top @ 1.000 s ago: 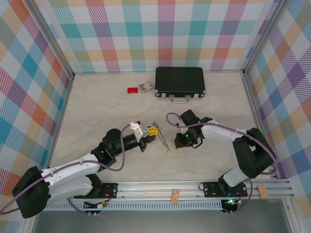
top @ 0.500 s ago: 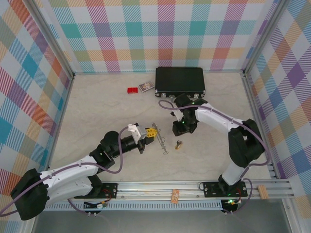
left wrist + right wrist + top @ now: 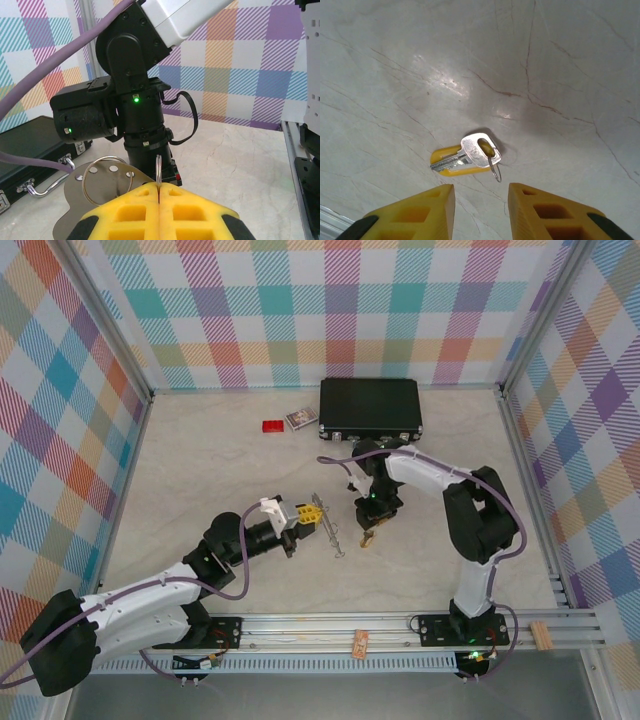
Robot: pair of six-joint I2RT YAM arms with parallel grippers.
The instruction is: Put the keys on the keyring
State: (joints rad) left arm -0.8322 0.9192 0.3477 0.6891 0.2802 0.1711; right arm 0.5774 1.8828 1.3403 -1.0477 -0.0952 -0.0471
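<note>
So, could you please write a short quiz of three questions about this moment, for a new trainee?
1. True or false: the left gripper is shut on the keyring.
2. Where are the keys? A) on the black case; B) lying on the table, under the right gripper; C) between the left gripper's fingers.
3. Fill in: the right gripper's jaws stand ___.
Key: 1 true; 2 B; 3 open.
</note>
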